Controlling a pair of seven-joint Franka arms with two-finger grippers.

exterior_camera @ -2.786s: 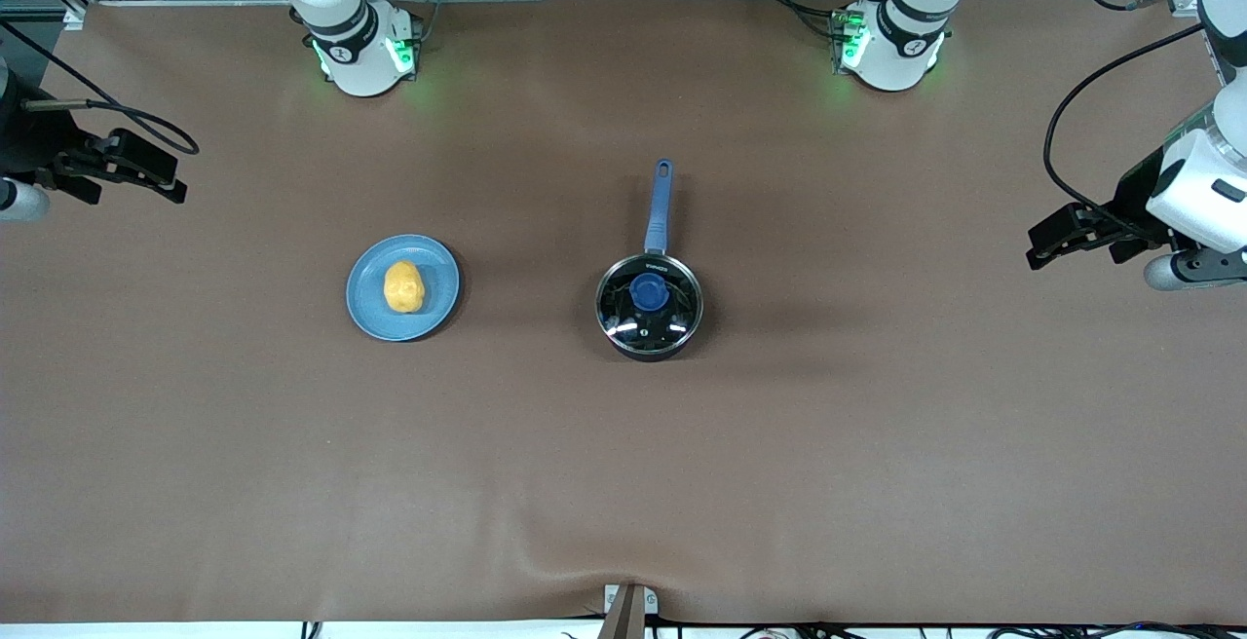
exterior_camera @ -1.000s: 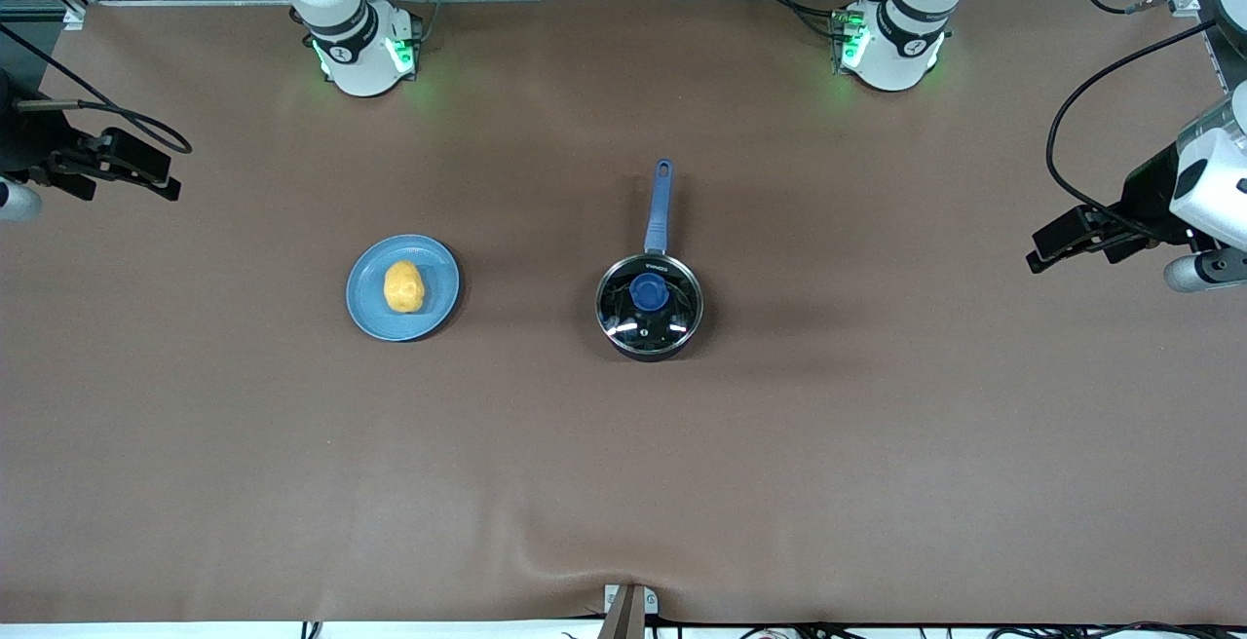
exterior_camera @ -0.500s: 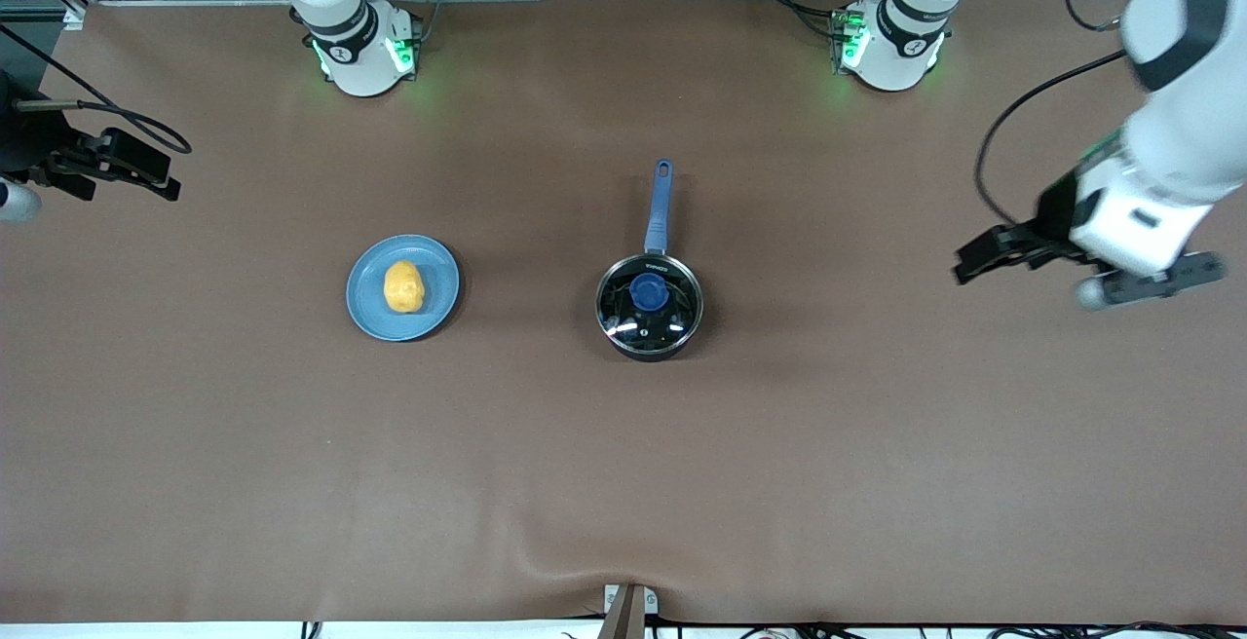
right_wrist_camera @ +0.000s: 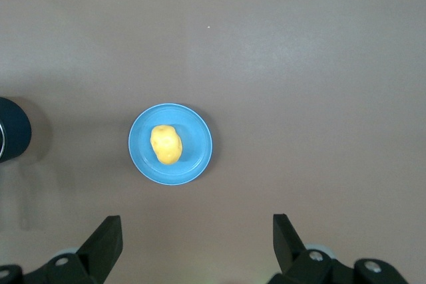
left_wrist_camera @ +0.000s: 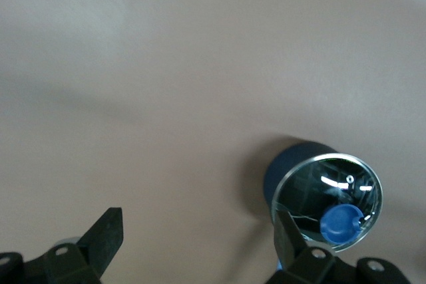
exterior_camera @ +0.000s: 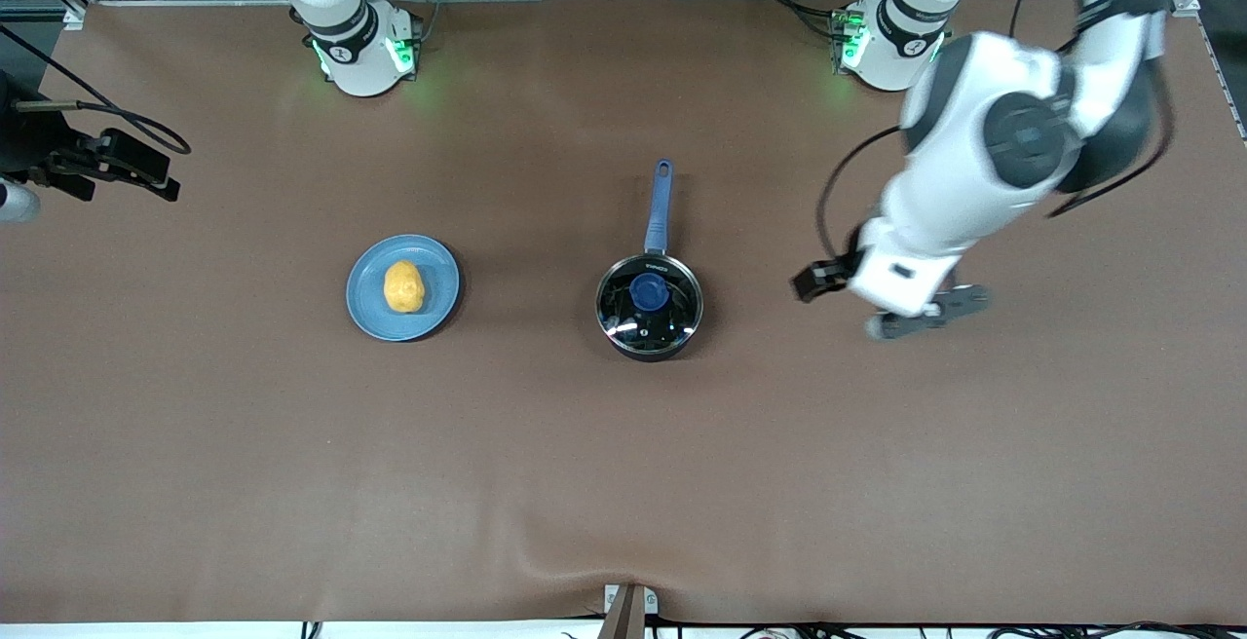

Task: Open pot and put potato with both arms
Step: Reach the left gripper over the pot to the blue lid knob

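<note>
Left gripper point(exterior_camera: 813, 281) spread, over bare table beside lidded pot point(exterior_camera: 649, 306) | right gripper point(exterior_camera: 146, 176) spread, waiting | potato point(exterior_camera: 402, 286) on plate point(exterior_camera: 438, 279)

The potato point(right_wrist_camera: 166, 144) lies on the blue plate point(right_wrist_camera: 197, 161), what looks like the pot point(right_wrist_camera: 13, 139) just edging in.

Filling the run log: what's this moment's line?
left gripper: open, beside pot | lid: on | potato: on plate | right gripper: open, waiting

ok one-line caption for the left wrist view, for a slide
Open left end effector over the table, the lidded pot with its blue knob just ahead.
</note>
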